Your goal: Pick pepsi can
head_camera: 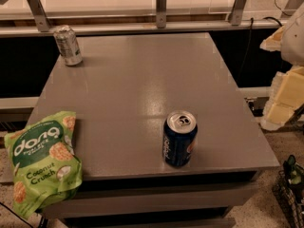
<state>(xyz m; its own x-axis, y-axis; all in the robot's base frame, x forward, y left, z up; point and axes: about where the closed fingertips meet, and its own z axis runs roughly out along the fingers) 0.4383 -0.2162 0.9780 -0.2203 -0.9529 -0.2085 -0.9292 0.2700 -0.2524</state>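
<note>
- The end effector (285,96) hangs off the right side of the desk (142,80); it is wide open.
- The pepsi can (180,137) stands upright left of it, well apart, near the front edge, probably for easy reach.

Grey counter (142,75) fills mid-frame, metal brackets (161,6) line a pale ledge up top, speckled floor (259,213) lower right, dim warm light.

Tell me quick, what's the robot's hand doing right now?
Gripper: at the right edge, beside the table, apart from the pepsi can; it is wide open.
</note>
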